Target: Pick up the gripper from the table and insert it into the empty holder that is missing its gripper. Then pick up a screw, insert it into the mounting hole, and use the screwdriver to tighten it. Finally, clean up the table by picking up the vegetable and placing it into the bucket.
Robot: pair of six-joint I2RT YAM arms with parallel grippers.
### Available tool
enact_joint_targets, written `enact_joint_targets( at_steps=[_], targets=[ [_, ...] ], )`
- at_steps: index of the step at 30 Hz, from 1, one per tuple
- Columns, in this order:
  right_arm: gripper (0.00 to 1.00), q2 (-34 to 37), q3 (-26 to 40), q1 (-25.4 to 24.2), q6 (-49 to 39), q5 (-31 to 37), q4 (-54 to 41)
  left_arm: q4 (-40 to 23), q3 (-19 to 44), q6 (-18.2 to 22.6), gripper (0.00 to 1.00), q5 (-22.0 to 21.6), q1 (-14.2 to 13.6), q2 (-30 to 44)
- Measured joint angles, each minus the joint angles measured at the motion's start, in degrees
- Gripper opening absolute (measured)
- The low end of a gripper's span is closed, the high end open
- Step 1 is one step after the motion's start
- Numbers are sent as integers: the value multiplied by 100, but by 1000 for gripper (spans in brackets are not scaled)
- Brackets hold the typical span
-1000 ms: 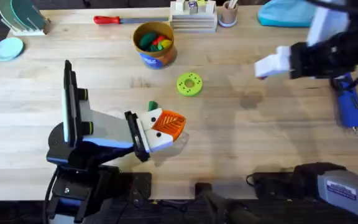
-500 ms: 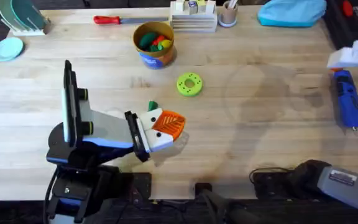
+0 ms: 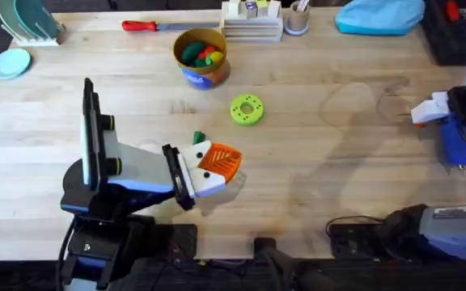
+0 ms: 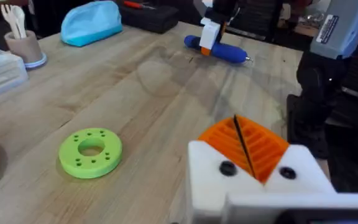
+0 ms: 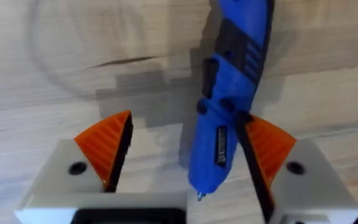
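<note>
The blue screwdriver (image 3: 454, 139) lies flat at the table's right edge. My right gripper (image 5: 185, 149) is low over it and open, its orange fingers (image 5: 107, 146) on either side of the blue body (image 5: 229, 93), the body nearer one finger. My left gripper (image 3: 215, 164) rests low at the near left, orange pads pressed together with nothing between them. The dark green vegetable (image 3: 198, 137) peeks out just behind it. The yellow bucket (image 3: 201, 56) with toy food stands at the back centre. The gripper piece is already fitted in the holder, my left gripper; the screw is out of view.
A lime-green disc (image 3: 247, 109) with holes lies mid-table, seen close in the left wrist view as the disc (image 4: 91, 151). A red-handled screwdriver (image 3: 148, 26), a stack of white trays (image 3: 252, 24), a cup (image 3: 297, 18) and a blue cloth (image 3: 379, 16) line the back edge.
My right arm swung from mid-right toward the table's right edge, then came down over the blue screwdriver. The left arm has not moved.
</note>
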Motion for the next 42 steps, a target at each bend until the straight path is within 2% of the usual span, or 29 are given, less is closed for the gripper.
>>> enact_joint_targets(
  at_steps=[7, 24, 27, 30, 32, 35, 38, 39, 40, 42],
  targets=[
    [991, 290, 305, -182, -204, -11, 269, 0, 0, -1, 5, 0, 0, 0],
    [976, 971, 328, -558, 78, -831, 1036, 0, 0, -1, 5, 0, 2, 0],
    [891, 1014, 372, -567, 111, -909, 1008, 0, 0, -1, 5, 0, 0, 0],
    [671, 1040, 379, -566, 140, -992, 1003, 0, 0, -1, 5, 0, -1, 0],
    [568, 1052, 379, -561, 150, -1063, 987, 0, 0, -1, 4, 0, 2, 0],
    [490, 1050, 385, -561, 148, -1074, 974, 0, 0, -1, 4, 0, 2, 0],
    [255, 1052, 396, -561, 138, -1004, 1021, 0, 0, -1, 4, 0, 1, 0],
    [131, 1059, 399, -563, 127, -970, 1031, 0, 0, 1, 4, 0, 2, 0],
    [54, 1061, 401, -571, 133, -944, 1039, 0, 0, 1, 4, 1, -1, 0],
    [16, 1061, 412, -572, 159, -943, 1035, 0, 0, 0, 4, 0, 1, 0]
  ],
)
